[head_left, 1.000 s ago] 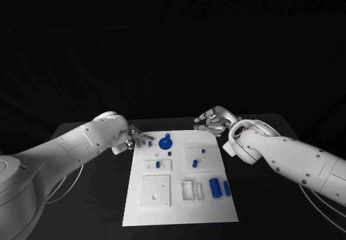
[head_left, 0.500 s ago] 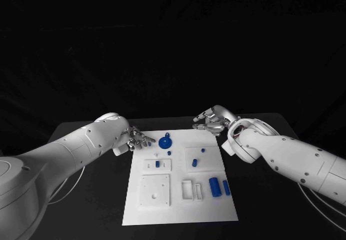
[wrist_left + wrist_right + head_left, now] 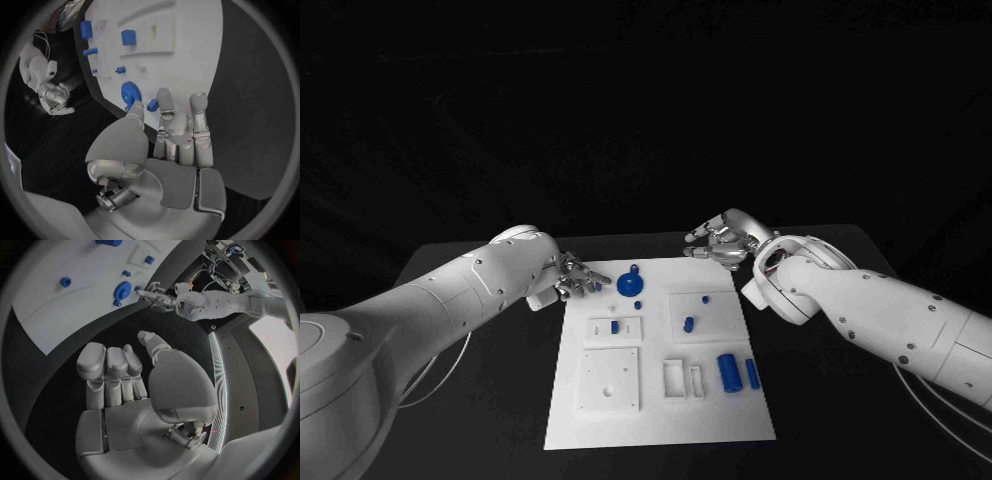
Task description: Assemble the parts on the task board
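left hand (image 3: 574, 278) unmoved – fingers (image 3: 164, 107) at blue part (image 3: 152, 104) | right hand (image 3: 720, 243) fingers spread, empty

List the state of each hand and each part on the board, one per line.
left hand: at the board's far left corner, fingertips at a small blue peg
right hand: open, off the board, holding nothing
blue gear: lying on the task board
blue cylinder: lying flat on the board
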### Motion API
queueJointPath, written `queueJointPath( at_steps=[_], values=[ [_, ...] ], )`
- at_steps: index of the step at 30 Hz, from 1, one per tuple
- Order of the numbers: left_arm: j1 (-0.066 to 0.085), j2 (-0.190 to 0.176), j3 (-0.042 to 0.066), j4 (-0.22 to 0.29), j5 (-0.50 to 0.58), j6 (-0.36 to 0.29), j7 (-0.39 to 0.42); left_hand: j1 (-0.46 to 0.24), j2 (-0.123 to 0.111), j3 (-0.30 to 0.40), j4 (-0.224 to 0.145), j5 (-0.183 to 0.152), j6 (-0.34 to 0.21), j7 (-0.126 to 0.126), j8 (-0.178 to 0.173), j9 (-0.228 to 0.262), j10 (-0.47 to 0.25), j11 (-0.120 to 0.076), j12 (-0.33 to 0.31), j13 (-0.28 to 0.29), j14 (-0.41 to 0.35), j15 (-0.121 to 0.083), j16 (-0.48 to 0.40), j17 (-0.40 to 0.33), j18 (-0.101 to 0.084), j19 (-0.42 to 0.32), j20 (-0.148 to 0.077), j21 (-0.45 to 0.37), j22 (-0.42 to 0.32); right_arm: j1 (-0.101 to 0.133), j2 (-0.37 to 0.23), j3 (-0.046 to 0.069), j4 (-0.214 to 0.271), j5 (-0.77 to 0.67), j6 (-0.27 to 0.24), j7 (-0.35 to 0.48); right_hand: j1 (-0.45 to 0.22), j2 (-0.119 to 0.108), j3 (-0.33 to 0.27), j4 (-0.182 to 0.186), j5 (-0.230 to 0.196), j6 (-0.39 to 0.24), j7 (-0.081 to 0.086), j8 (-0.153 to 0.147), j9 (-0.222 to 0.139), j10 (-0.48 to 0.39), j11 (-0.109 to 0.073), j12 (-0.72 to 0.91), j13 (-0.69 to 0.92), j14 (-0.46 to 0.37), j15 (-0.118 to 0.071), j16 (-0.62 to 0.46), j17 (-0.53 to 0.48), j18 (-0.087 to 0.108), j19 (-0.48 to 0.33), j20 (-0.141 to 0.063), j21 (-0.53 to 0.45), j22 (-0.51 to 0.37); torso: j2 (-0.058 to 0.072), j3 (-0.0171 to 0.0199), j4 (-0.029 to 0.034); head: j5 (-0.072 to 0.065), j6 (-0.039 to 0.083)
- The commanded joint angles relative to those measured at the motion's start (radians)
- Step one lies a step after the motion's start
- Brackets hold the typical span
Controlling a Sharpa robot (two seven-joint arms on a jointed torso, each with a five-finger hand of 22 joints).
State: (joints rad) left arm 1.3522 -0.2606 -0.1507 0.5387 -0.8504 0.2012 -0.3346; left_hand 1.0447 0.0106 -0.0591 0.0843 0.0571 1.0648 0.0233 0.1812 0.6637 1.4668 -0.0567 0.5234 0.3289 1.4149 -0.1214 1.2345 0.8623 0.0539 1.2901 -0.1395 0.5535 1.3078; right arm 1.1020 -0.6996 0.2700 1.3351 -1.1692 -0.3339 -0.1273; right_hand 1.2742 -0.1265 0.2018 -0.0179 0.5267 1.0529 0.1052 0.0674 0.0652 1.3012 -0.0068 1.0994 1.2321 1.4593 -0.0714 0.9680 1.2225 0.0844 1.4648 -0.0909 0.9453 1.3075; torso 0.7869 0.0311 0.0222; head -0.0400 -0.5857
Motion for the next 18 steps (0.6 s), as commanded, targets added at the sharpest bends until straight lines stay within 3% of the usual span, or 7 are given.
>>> queueJointPath(
  at_steps=[1,4,10,18],
  values=[
    [-0.001,0.003,0.000,-0.007,0.004,0.003,0.016,0.000,0.010,-0.001,-0.007,-0.001,0.003,0.004,-0.004,0.000,0.000,0.007,0.003,-0.001,-0.002,0.005,0.003,0.002,-0.006,-0.004,0.005,0.003,0.016,0.000,0.001,0.001,0.001,-0.001,0.012,0.002,-0.007,-0.003,0.000,0.004,0.001,-0.005,0.001,-0.005,-0.001,-0.004,0.004,0.002,0.000,0.005,0.001,-0.002,0.001,0.014,0.067,0.002,0.001,0.105,0.000,0.0006,0.0017,0.001,-0.001],
    [-0.001,0.004,0.000,-0.014,0.010,0.002,0.018,0.004,0.017,-0.003,-0.013,0.001,0.003,0.005,-0.006,-0.002,-0.002,0.008,0.002,-0.001,-0.003,0.006,0.002,0.000,-0.006,-0.005,0.005,0.003,0.016,0.000,0.001,0.001,0.001,-0.001,0.013,0.001,-0.006,-0.003,-0.002,0.008,0.002,-0.005,0.000,-0.006,-0.002,-0.003,0.004,0.004,0.001,0.006,0.001,0.000,0.002,0.013,0.067,0.002,0.005,0.105,0.001,0.0016,0.0002,0.006,0.000],
    [-0.002,0.007,0.000,-0.020,0.025,0.005,0.020,0.018,0.048,-0.010,-0.036,0.003,0.001,0.007,-0.010,-0.004,-0.005,0.009,-0.001,-0.003,-0.004,0.007,0.000,-0.002,-0.006,-0.006,0.006,0.001,0.016,0.001,0.001,0.001,0.002,-0.001,0.014,0.000,-0.006,-0.003,-0.002,0.008,0.002,-0.005,0.000,-0.006,-0.002,-0.003,0.004,0.004,0.001,0.006,0.001,0.000,0.002,0.013,0.067,0.002,0.005,0.105,0.001,-0.0002,0.0006,0.003,-0.002],
    [-0.005,0.009,0.000,-0.026,0.041,0.013,0.022,0.029,0.070,-0.017,-0.053,0.004,-0.002,0.009,-0.013,-0.006,-0.007,0.011,-0.009,-0.008,-0.005,0.008,-0.001,-0.002,-0.005,-0.007,0.008,0.000,0.016,0.001,0.004,0.001,0.001,-0.001,0.015,0.000,-0.006,-0.002,-0.001,0.009,0.001,-0.003,0.000,-0.005,-0.001,-0.001,0.003,0.006,0.003,0.006,0.001,0.001,0.003,0.013,0.067,0.002,0.006,0.105,0.001,0.0019,0.0011,0.000,-0.004]
  ],
)
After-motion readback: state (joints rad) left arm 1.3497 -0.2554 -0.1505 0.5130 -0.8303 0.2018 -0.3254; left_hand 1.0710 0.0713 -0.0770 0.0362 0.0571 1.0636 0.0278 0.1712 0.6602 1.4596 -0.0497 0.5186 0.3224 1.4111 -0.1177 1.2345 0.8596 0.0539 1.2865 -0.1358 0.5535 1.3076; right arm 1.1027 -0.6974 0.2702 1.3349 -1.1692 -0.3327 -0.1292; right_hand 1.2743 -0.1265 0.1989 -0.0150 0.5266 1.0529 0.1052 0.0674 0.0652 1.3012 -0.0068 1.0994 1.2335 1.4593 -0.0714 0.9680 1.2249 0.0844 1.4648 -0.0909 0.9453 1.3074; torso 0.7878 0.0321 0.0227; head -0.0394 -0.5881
